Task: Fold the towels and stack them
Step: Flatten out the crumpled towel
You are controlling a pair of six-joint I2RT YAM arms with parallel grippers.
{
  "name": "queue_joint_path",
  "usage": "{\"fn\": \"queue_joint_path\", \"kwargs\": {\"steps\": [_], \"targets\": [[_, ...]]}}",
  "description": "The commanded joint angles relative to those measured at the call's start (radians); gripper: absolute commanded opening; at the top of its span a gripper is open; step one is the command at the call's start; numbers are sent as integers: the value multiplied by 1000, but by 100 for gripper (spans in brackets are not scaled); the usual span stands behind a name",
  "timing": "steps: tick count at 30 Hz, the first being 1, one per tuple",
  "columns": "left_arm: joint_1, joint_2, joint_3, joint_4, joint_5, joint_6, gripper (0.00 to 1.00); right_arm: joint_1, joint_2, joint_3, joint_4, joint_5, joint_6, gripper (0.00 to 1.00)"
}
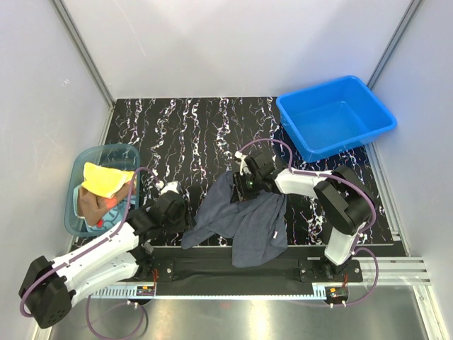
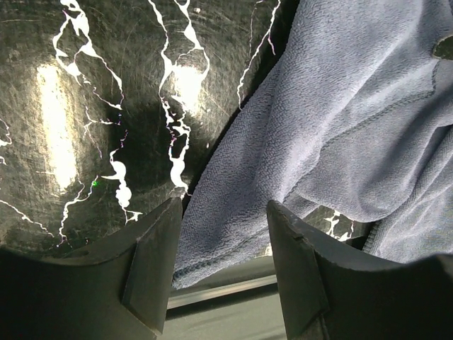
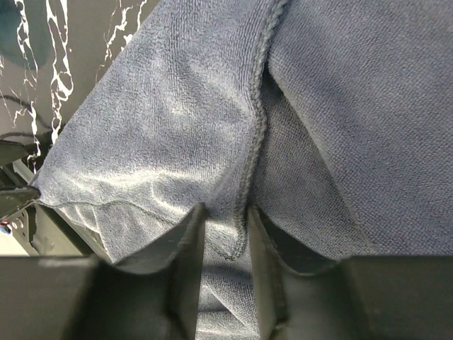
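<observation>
A dark slate-blue towel (image 1: 244, 219) lies crumpled on the black marbled table (image 1: 184, 134) near the front edge, between both arms. My left gripper (image 1: 188, 215) is open at the towel's lower-left corner. In the left wrist view the towel (image 2: 340, 127) reaches between the wide left gripper (image 2: 223, 205) fingers, untouched. My right gripper (image 1: 241, 185) sits low at the towel's top corner. In the right wrist view its jaws (image 3: 226, 212) are narrowed astride a raised stitched hem of the towel (image 3: 177, 120), not squeezing it. A pale yellow towel (image 1: 106, 178) lies on other cloths in the tub.
A translucent teal tub (image 1: 78, 177) stands at the left edge with the yellow towel and a reddish-brown cloth (image 1: 90, 204) inside. A rigid blue bin (image 1: 322, 88) sits at the back right. White walls enclose the table. A metal rail runs along the front edge.
</observation>
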Motion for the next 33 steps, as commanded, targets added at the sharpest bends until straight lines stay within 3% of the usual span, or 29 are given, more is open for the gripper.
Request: {"fn": "queue_joint_path", "kwargs": {"steps": [1, 2, 6, 13, 21, 27, 33], "targets": [[-5, 7, -5, 62, -30, -7, 56, 4, -8, -9, 49, -24, -8, 33], [-4, 10, -2, 68, -29, -2, 57, 3, -10, -8, 48, -23, -3, 22], [-5, 19, 25, 95, -26, 25, 57, 3, 0, 21, 54, -45, 30, 0], [-8, -10, 32, 32, -55, 22, 59, -63, -65, 110, -73, 66, 77, 0], [-57, -13, -25, 134, 14, 41, 59, -212, -45, 153, -132, 25, 81, 0], [-221, 75, 1, 220, -46, 67, 59, -243, -23, 161, -130, 30, 81, 0], [-431, 266, 107, 138, -268, 56, 59, -243, -26, 149, -123, 20, 83, 0]]}}
